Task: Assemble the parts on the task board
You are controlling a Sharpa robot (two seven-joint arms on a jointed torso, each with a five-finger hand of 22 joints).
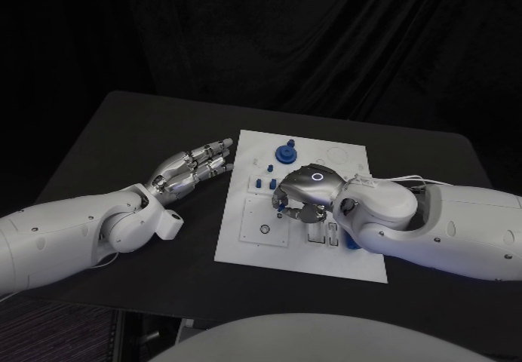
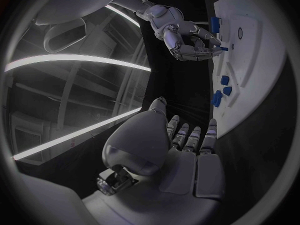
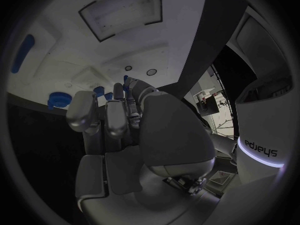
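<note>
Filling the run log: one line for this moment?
left hand: open, beside task board | right hand: over board, pinching small blue part

The black table (image 1: 130, 143) in front of me is a dark, matte slab with rounded corners, and black curtain hangs behind its far edge. Directly on it, about in the middle and turned slightly askew to the table's edges, lies the white task board (image 1: 253, 256), flat on the surface. From my left wrist I see that board (image 2: 262, 65) as a pale plate lying on the dark tabletop; from my right wrist its white face (image 3: 75, 50) spreads out beyond my fingers, with the table's black surface along its edge.
</note>
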